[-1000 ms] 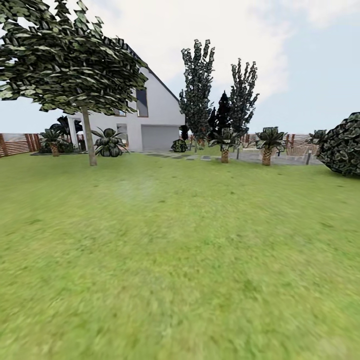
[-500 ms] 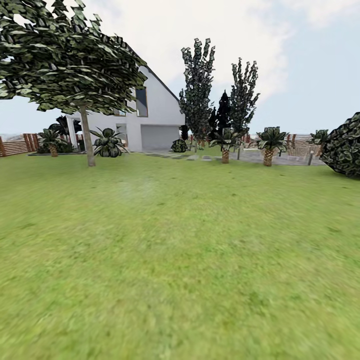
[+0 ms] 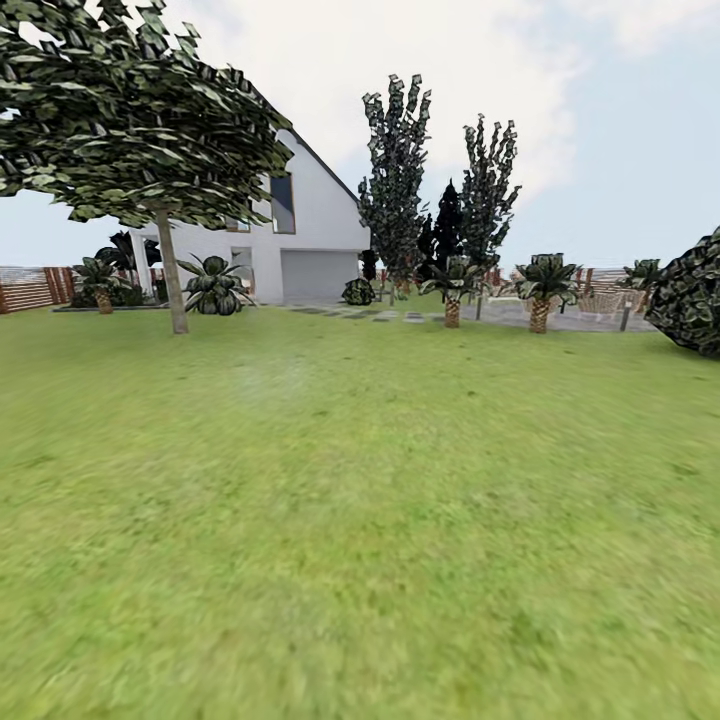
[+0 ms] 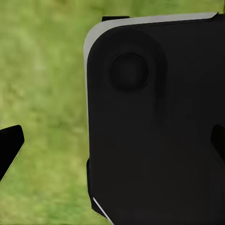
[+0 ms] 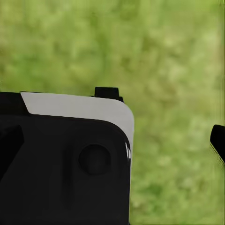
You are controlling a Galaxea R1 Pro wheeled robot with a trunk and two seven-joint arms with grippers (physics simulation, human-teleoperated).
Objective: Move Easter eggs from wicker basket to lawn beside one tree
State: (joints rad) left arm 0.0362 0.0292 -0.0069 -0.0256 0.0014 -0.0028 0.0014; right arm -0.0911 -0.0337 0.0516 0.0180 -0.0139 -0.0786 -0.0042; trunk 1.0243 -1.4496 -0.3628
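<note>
Blurred green grass is seen closest of all beneath both wrist cameras, where a black fingertip [image 4: 9, 145] of the left gripper [image 4: 112, 145] and another at the opposite edge are set wide apart, a dark rounded part of the robot's body [image 4: 159, 126] lying between them. The right gripper [image 5: 112, 143] is likewise shown spread, one fingertip [image 5: 218, 140] over grass and the other against the same kind of dark casing [image 5: 65, 164]. From the head view, the lawn [image 3: 360, 520] is laid out flat and mottled toward the back of the garden. A slim-trunked tree [image 3: 172, 270] with a rounded crown is found far left, well beyond the foreground. Short palms [image 3: 452, 290] and a dark bush [image 3: 690, 295] are lined further back, with the white house [image 3: 310, 230], slat fence [image 3: 30, 288] and tall dark trees [image 3: 395, 180] behind.
</note>
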